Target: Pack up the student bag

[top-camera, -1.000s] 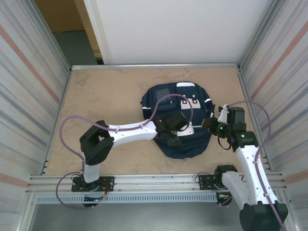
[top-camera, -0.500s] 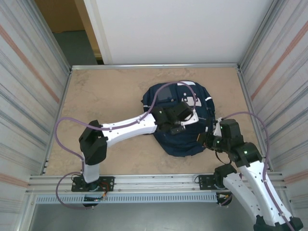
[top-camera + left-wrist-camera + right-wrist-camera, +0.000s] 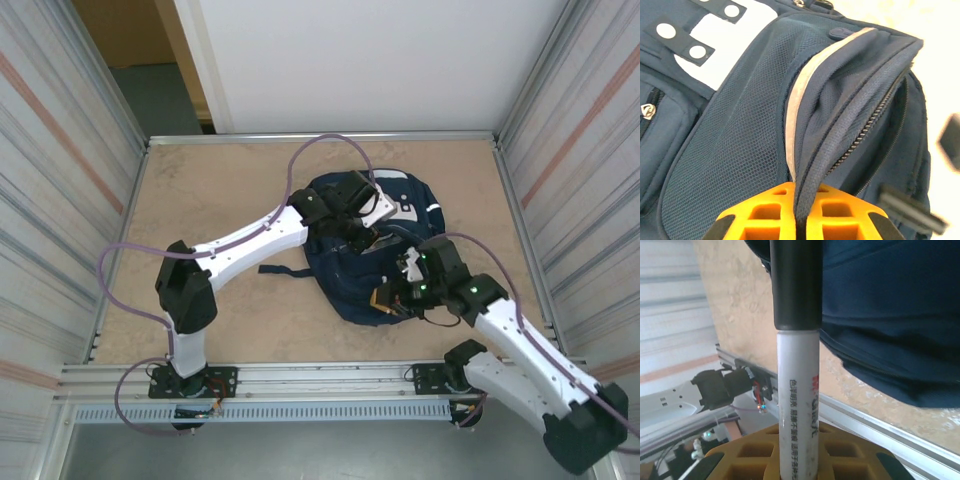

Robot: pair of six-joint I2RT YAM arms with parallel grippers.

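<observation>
Left pincer [image 3: 800, 212] is clamped on the zipper edge of the student bag [image 3: 345, 298], which lies on the table [image 3: 220, 190], lifting its mouth open. Right pincer [image 3: 797, 440] grips a marker [image 3: 797, 385] at the bag's near side. The marker seems not yet inside, so the packing looks barely begun.

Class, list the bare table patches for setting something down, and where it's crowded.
Bare: table left of the student bag, far-right corner, the near strip by the front rail. Crowded: over the bag, where left arm and right arm meet.
</observation>
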